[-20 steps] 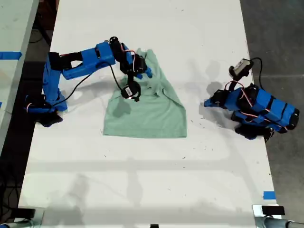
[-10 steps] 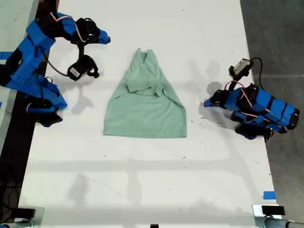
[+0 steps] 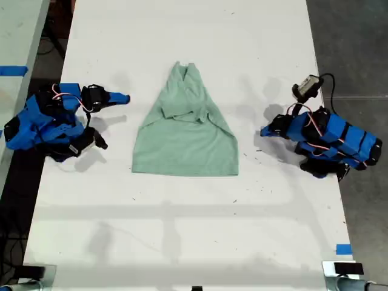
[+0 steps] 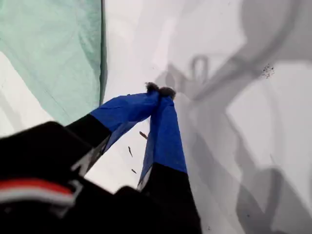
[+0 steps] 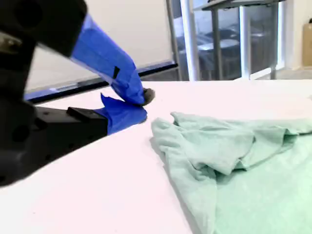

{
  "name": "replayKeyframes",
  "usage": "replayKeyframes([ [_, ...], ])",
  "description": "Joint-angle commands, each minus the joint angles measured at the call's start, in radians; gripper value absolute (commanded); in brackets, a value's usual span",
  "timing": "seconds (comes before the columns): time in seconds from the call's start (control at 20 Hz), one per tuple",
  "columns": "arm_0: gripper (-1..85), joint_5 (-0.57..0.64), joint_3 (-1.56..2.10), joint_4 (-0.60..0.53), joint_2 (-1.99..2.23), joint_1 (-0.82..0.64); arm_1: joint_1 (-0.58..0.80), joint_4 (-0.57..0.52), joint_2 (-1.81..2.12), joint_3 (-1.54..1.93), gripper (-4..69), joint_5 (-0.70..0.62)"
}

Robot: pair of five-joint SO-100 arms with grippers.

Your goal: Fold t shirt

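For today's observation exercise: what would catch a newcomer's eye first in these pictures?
The pale green t shirt stands out mid-way along the white table, its upper part bunched into a narrow point. A blue arm sits folded at each side of the exterior view, with my first hand on that view's right and my second hand on its left, both clear of the cloth.

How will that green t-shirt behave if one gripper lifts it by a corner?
The t shirt would probably droop and drag rather than lift flat, since its folded-in sleeves already slump in soft wrinkles. It looks thin and light. The loose folds would likely fall open, so a single pinch may undo them.
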Motion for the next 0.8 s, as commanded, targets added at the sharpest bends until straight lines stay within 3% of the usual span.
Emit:
replayKeyframes([
  [0.0,-0.2,-0.028,0.048,-0.012,0.052,0.026,0.000,-0.011,0.009,0.034,-0.5,-0.003],
  [0.75,-0.2,-0.057,0.078,-0.003,0.052,0.002,-0.003,-0.014,0.009,0.035,-0.5,0.000],
])
